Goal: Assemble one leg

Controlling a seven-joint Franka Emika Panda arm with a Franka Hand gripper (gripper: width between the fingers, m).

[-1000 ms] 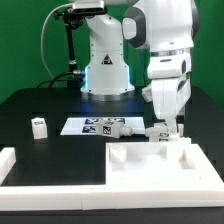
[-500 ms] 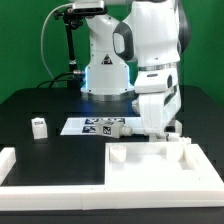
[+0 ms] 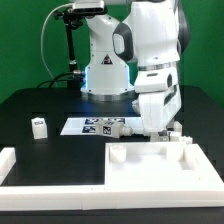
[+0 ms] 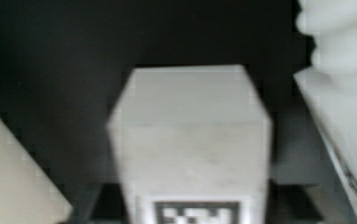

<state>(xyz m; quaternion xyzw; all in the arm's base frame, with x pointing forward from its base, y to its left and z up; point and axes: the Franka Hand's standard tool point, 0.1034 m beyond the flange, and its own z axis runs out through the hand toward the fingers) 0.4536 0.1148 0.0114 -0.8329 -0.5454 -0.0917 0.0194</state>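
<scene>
Your white Franka robot arm (image 3: 155, 60) fills the exterior view's right half, bent down over the black worktop (image 3: 40, 100). In front of it lies the large white square tray-like panel (image 3: 150, 175), its raised rim close to the camera. Behind the panel, towards the exterior view's left, the thin flat white marker board (image 3: 85, 127) lies on the worktop.

The two-finger gripper (image 3: 158, 133) hangs low, just past the panel's far edge and beside the marker board's end on the exterior view's right. In the wrist view, the small stubby white plastic leg (image 4: 189, 120) lies straight below the camera on the dark worktop. A black-and-white square tag (image 4: 196, 212) is on its near end.

You cannot tell whether the fingers are pressing the leg or standing free of it.

A second stubby white post (image 3: 38, 126) stands upright, well apart, at the exterior view's left.
</scene>
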